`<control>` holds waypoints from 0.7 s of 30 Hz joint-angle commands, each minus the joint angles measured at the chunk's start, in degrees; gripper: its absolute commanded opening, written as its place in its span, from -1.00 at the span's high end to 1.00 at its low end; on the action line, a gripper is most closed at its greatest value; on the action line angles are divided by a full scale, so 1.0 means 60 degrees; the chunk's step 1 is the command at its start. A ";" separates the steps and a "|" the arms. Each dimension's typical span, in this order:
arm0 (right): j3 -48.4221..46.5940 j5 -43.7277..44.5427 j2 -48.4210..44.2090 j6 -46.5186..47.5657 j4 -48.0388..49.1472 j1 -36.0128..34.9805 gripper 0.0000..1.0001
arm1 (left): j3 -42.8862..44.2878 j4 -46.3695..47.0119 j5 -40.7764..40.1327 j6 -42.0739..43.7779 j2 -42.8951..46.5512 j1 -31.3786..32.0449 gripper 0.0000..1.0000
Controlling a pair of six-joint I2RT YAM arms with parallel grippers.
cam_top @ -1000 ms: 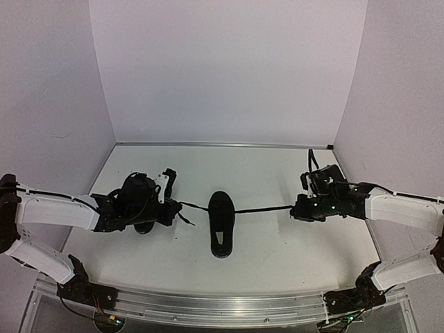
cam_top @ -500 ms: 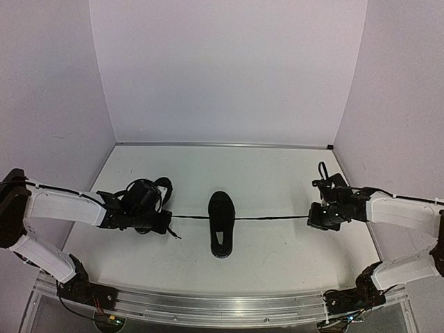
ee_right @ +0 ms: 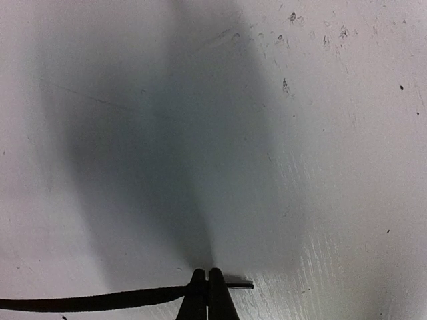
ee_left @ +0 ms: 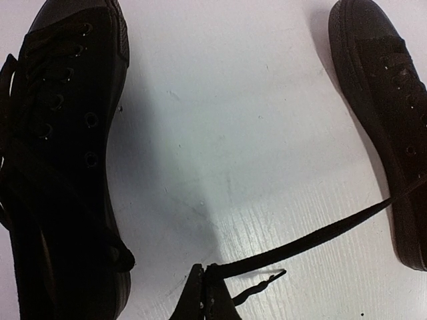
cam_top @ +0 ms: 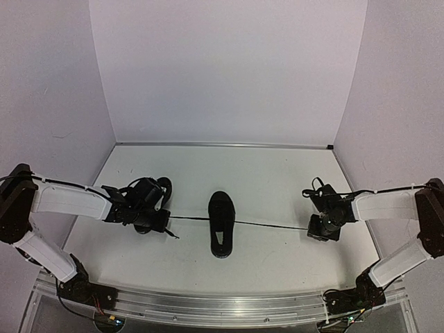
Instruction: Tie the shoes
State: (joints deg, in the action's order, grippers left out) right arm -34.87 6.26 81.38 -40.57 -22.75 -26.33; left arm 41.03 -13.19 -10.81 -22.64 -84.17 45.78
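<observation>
Nearest us, along the metal rail [cam_top: 208, 305] at the table's [cam_top: 229, 166] near edge, sit the two arm bases. A little farther in, we count two grippers, both low over the tabletop. The left gripper [cam_top: 166, 220] [ee_left: 207, 293] has its fingers pressed together on one lace end [cam_top: 191, 218] [ee_left: 313, 237]. The right gripper [cam_top: 312, 230] [ee_right: 207, 290] is pinching the other lace end [cam_top: 274, 225] [ee_right: 87, 302], with the tip poking just past its fingers. Both ends run straight out from the middle shoe [cam_top: 220, 223] [ee_left: 393, 120], which lies between the grippers, well apart from each.

We count two shoes. The second shoe [cam_top: 165, 187] [ee_left: 60, 167] lies just beside the left gripper, near the left wall [cam_top: 55, 104]. The right gripper sits close to the right wall [cam_top: 402, 104]. Beyond the shoes the tabletop is bare up to the back wall [cam_top: 229, 69].
</observation>
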 commanded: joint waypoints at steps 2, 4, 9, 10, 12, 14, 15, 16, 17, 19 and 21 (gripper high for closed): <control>-0.0258 0.0231 0.0265 0.0105 0.0027 0.0166 1.00 | 0.0621 -0.0746 -0.0688 0.0383 0.0257 -0.0140 1.00; -0.0266 0.0230 0.0052 0.0123 0.0027 0.0275 1.00 | 0.0693 -0.0931 -0.0665 0.0423 0.0571 -0.0226 1.00; -0.0266 0.0069 -0.0007 0.0348 0.0035 0.0534 1.00 | 0.0833 -0.1013 -0.0203 0.0631 0.0342 -0.0324 1.00; -0.0265 -0.0021 0.0095 0.0377 0.0085 0.0536 1.00 | 0.0836 -0.0899 0.0033 0.0708 0.0201 -0.0314 1.00; -0.0221 -0.0433 0.0320 0.0488 0.0328 0.0540 1.00 | 0.0817 -0.0626 0.0397 0.0817 -0.0185 -0.0320 1.00; -0.0224 -0.1122 0.0504 0.0802 0.0637 0.0536 1.00 | 0.0767 -0.0388 0.0854 0.0907 -0.0477 -0.0320 1.00; -0.0244 -0.1526 0.0560 0.0977 0.0774 0.0537 1.00 | 0.0727 -0.0260 0.1014 0.0933 -0.0613 -0.0320 1.00; -0.0263 -0.1807 0.0597 0.1107 0.0905 0.0543 1.00 | 0.0698 -0.0165 0.1102 0.0945 -0.0758 -0.0330 1.00; -0.0267 -0.2003 0.0594 0.1230 0.0974 0.0544 1.00 | 0.0692 -0.0155 0.1148 0.0963 -0.0869 -0.0322 1.00; -0.0268 -0.2236 0.0514 0.1375 0.1049 0.0536 1.00 | 0.0745 -0.0212 0.1337 0.1071 -0.1113 -0.0320 1.00; -0.0266 -0.2359 0.0402 0.1483 0.1065 0.0536 1.00 | 0.0791 -0.0242 0.1479 0.1117 -0.1285 -0.0315 1.00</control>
State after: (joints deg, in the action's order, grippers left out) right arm -35.83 -3.49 83.79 -34.56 -17.17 -23.27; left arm 44.56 -15.98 -5.05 -17.69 -90.19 44.18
